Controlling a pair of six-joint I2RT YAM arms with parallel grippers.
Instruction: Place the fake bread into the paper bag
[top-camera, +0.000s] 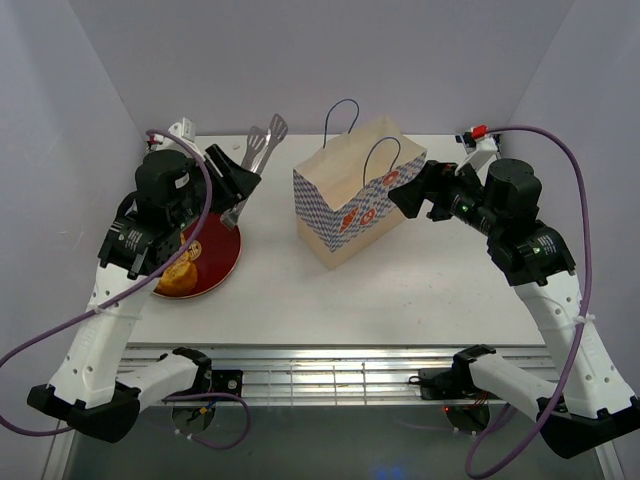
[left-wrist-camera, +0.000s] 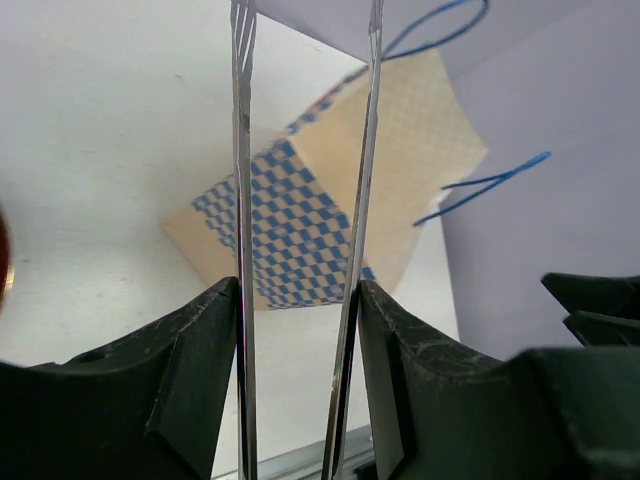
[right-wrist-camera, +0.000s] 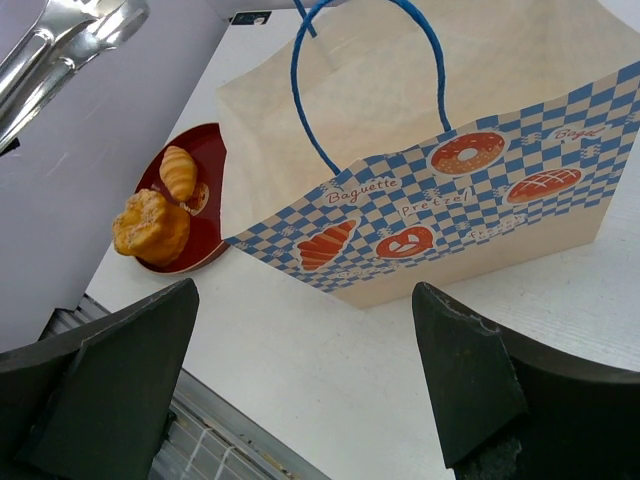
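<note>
Bread all sitting on the red plate, none visibly in the bag standing on the tabletop. Left pincer clenched on tongs, right pincer spread wide, empty, beside the bag. Basically everything left to do.

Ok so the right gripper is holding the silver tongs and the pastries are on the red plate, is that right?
No, the left gripper holds the silver tongs, as the left wrist view shows; the right gripper is open and empty. The pastries are on the red plate.
</note>
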